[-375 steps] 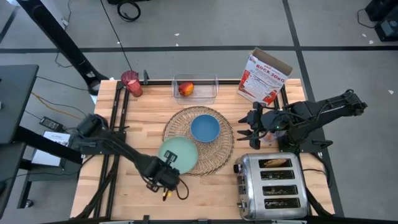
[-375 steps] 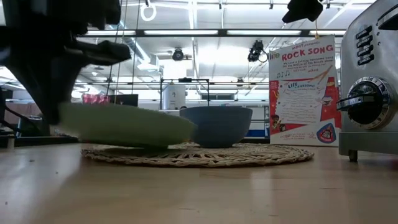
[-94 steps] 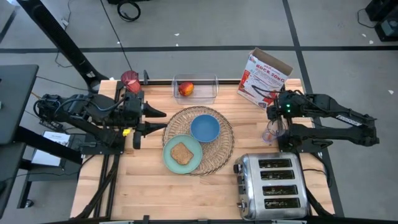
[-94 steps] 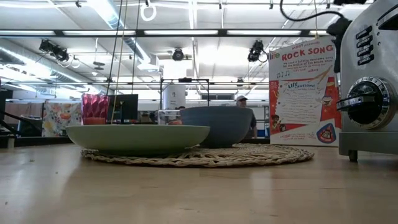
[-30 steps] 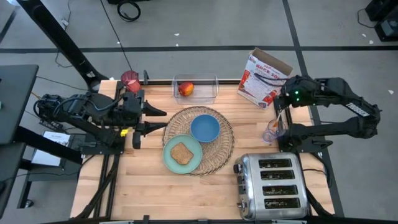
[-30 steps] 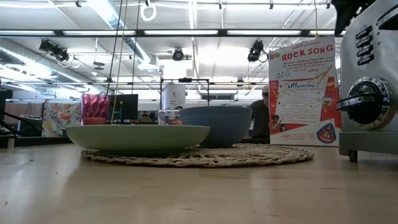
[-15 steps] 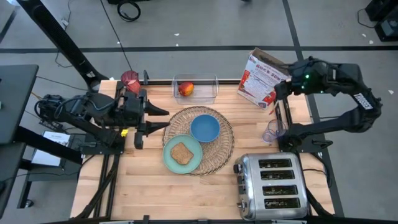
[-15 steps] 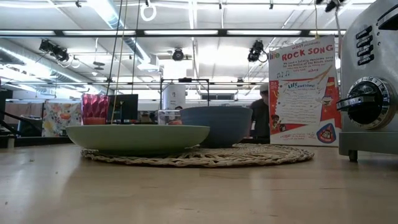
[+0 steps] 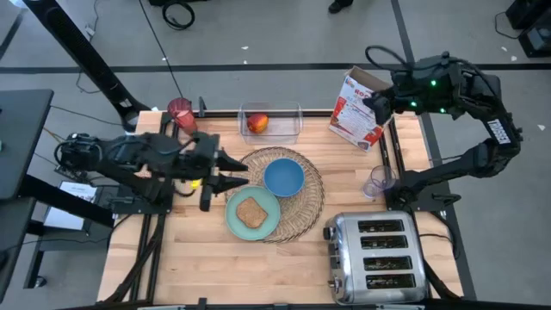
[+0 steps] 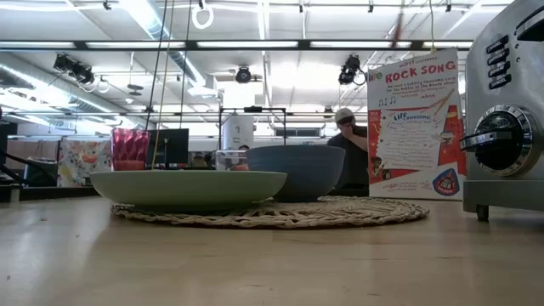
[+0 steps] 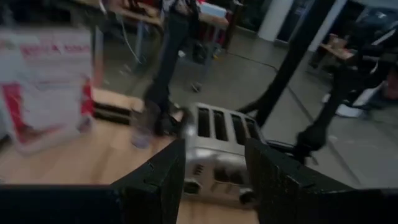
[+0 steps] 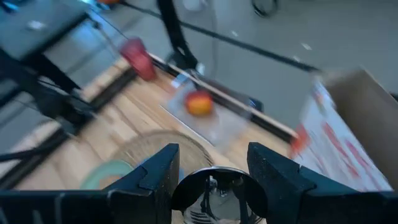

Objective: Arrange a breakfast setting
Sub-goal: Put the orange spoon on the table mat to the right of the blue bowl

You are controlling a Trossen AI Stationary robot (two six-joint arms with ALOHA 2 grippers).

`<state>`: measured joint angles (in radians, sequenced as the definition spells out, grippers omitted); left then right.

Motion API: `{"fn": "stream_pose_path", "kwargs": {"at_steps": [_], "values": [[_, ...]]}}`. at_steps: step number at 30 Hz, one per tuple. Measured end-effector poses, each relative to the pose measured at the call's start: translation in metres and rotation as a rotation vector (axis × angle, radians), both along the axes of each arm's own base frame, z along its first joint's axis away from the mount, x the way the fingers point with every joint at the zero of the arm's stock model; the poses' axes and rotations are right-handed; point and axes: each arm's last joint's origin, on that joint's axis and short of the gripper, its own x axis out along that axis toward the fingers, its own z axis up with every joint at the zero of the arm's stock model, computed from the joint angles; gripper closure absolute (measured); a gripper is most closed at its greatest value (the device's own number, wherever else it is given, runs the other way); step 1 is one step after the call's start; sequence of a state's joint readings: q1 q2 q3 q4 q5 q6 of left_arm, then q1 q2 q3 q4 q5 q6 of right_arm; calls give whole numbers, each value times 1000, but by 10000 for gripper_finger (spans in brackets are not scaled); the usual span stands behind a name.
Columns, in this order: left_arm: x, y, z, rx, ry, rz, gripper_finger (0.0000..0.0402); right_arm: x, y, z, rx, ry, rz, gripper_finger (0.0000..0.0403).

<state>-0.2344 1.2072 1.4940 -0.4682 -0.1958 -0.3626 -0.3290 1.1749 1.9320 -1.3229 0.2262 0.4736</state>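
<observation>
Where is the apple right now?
From above, the red-yellow apple lies in the clear plastic tub at the table's far edge, behind the round woven wicker placemat.
</observation>
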Motion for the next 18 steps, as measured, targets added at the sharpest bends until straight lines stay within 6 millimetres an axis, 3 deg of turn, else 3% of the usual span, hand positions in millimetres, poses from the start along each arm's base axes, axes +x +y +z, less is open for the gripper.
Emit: {"fn": "stream_pose_path", "kwargs": {"at_steps": [8, 13, 18], "values": [[29, 49, -7, -62, -11, -94, 213, 28, -7, 12, -134, -107, 161, 218], [40, 87, -11, -151, -25, -195, 166, 46, -11, 21, -236, -184, 257, 220], [51, 126, -19, -258, -32, -181, 115, 61, -10, 27, -307, -246, 339, 222]]}}
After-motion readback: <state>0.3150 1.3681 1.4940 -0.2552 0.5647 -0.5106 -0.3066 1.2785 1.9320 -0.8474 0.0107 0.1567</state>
